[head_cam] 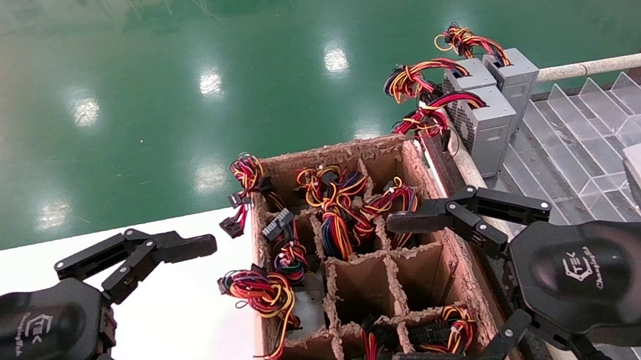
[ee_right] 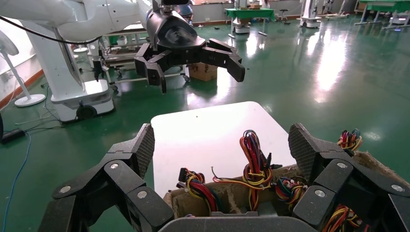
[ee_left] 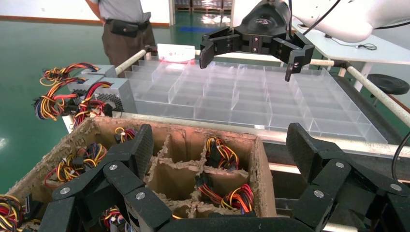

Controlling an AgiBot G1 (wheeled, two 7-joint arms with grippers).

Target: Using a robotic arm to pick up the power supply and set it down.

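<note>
The power supply (head_cam: 485,126) is a grey box with a perforated side and a mostly red wire bundle. It stands at the near end of a row of three on the far left corner of the clear tray (head_cam: 595,128); it also shows in the left wrist view (ee_left: 113,94). My right gripper (head_cam: 400,293) hangs open over the right side of the cardboard box (head_cam: 341,153), well short of the power supply, with nothing between its fingers. My left gripper (head_cam: 217,309) is open and empty above the white table (head_cam: 178,320), left of the box.
The divided cardboard box holds several units with coloured wire bundles; some cells show only bare cardboard. Two more grey boxes (head_cam: 503,75) with yellower bundles stand behind the power supply. A person (ee_left: 125,29) stands beyond the tray. Green floor lies past the table.
</note>
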